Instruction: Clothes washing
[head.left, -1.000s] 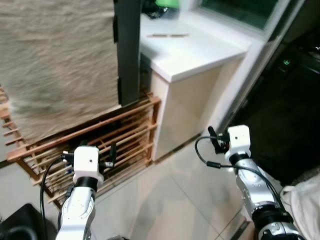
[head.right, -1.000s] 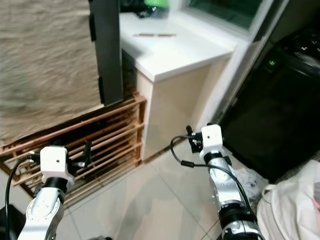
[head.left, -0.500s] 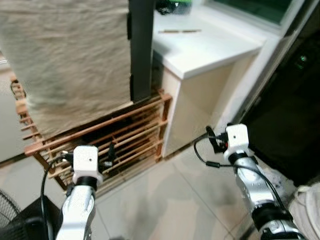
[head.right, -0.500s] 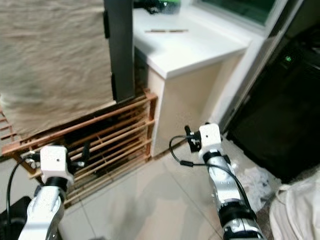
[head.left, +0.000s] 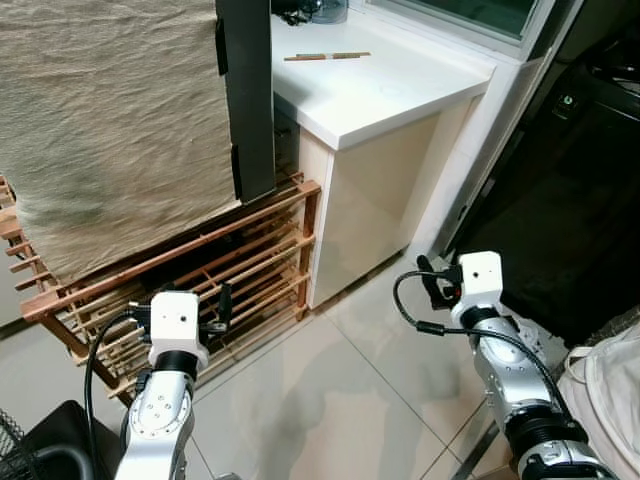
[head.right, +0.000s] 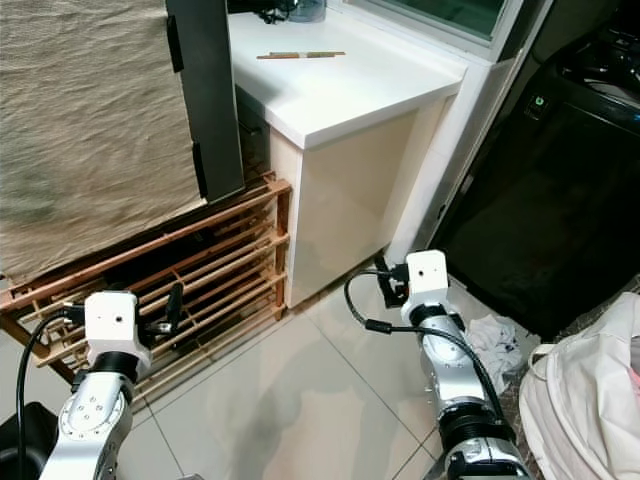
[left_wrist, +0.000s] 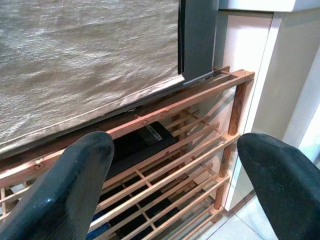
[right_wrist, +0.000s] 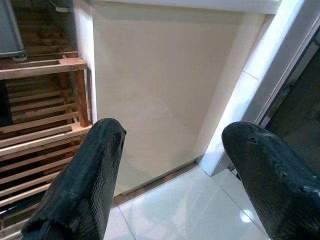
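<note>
White laundry bag (head.right: 585, 395) sits on the floor, right of the cream cabinet (head.left: 375, 200). Right gripper (right_wrist: 170, 185) hovers in front of the cabinet, left gripper (left_wrist: 170, 190) at the wooden rack (head.left: 250, 270) beside it; both fingers spread wide, holding nothing.

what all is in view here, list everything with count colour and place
cloth: one, beige, hanging over the rack on the robot's left
wooden rack: one, reddish brown, slatted, under the cloth
dark panel: one, upright between cloth and counter
counter: one, white top, cream side, ahead
sticks: two, brown, lying on the counter top
white bag: one, on the floor, far right
crumpled rag: one, white, on the floor beside the right arm
left gripper: open, facing the rack
right gripper: open, facing the counter's side
</note>
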